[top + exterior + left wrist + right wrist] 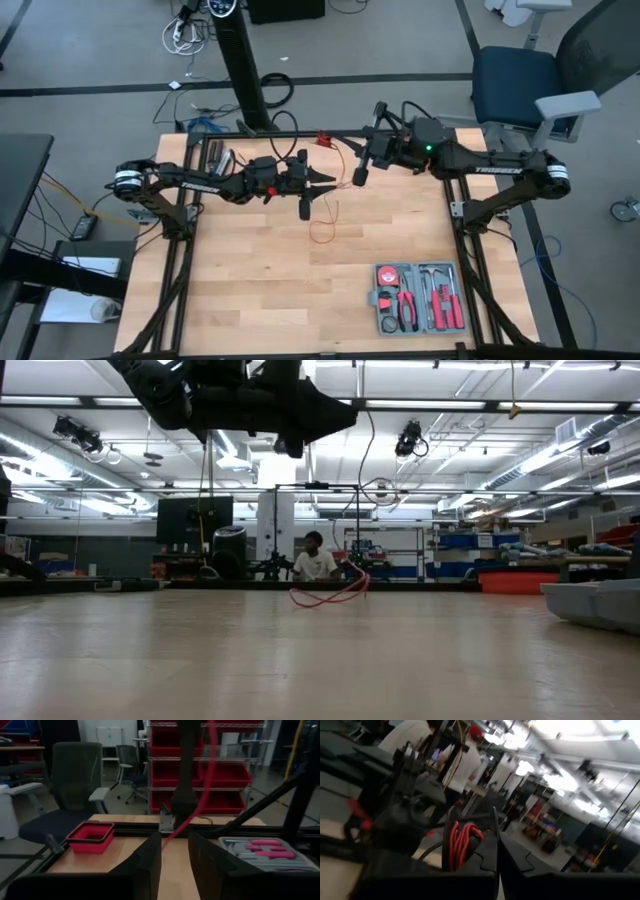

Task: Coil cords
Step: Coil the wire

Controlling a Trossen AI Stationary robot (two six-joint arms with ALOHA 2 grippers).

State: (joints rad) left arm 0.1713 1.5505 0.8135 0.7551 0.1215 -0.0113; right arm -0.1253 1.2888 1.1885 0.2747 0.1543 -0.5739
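Right gripper (496, 851) raised above the table's far edge, fingers pressed together, seemingly pinching the coiled red cord (461, 842) bunched just behind its tips. Left gripper (175, 857) facing it, jaws partly apart around the strand. Loose cord loop lies on the table (250, 290) below.

Wooden table (250, 290), grey tool case (418, 298)

Two dark arms, each lettered in white along one link; the right arm (470, 165) shows a green light; left arm (200, 182) ends in a silver-ringed joint
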